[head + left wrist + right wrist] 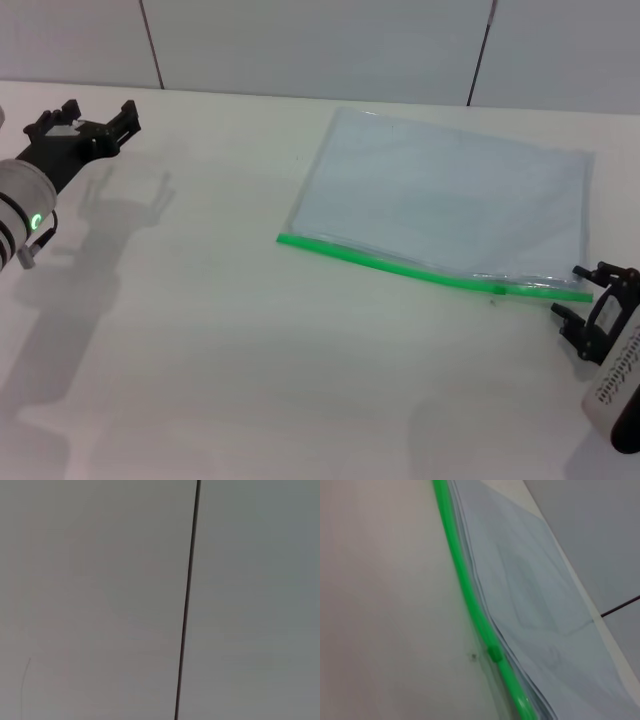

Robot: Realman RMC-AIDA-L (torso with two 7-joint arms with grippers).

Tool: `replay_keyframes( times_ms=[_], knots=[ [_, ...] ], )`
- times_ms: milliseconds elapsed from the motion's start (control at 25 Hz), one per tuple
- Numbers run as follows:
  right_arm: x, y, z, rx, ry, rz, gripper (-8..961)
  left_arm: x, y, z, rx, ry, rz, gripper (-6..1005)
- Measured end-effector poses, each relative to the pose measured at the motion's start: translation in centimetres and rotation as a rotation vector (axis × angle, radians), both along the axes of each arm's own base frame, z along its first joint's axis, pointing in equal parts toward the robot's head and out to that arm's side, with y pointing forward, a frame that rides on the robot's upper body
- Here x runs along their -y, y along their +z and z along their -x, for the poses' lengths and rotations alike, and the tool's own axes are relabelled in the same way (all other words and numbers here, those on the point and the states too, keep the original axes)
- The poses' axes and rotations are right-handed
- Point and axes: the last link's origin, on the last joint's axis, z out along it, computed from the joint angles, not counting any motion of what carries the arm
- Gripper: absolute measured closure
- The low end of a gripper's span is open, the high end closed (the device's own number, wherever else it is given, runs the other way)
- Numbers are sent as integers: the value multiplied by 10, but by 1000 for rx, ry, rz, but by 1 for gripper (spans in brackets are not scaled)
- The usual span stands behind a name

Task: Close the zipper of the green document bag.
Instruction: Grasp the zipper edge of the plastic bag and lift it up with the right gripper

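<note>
The green document bag (445, 195) lies flat on the white table, right of centre, a translucent pale pouch. Its zipper (420, 270) is a bright green strip along the bag's near long edge. The right wrist view shows the green document bag (540, 605) and the zipper (465, 585) close up, with a small green slider (494, 653) on the strip toward its right end. My right gripper (571, 292) stands open just off the zipper's right end, holding nothing. Far from the bag, at the table's back left, my left gripper (92, 115) is raised and open.
Grey wall panels (300, 40) with dark seams run behind the table's far edge. The left wrist view shows only a wall panel seam (187, 600). Bare white tabletop (220, 340) stretches between the two arms.
</note>
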Motion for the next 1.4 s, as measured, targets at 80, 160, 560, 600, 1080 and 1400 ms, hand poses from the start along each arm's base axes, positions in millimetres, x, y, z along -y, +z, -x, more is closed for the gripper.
replay_keyframes(
  times_ms=[80, 160, 560, 600, 1080, 1400],
  knots=[
    [-1, 0, -2, 2, 0, -10, 464, 0, 0, 0, 0, -1, -1, 169],
    [-2, 1, -3, 6, 4, -31, 464, -1, 0, 0, 1, -1, -1, 169],
    [-3, 0, -5, 17, 23, -64, 465, -2, 0, -2, 1, -2, 2, 169],
    [-3, 0, -5, 18, 23, -67, 465, -3, -1, -2, 2, -2, 3, 169],
    [-14, -14, 1, 34, 93, -93, 466, -5, -3, -6, 2, -10, 7, 170],
    [-24, -22, 5, 57, 140, -99, 511, -6, -5, -9, 1, -17, 11, 170]
  ],
)
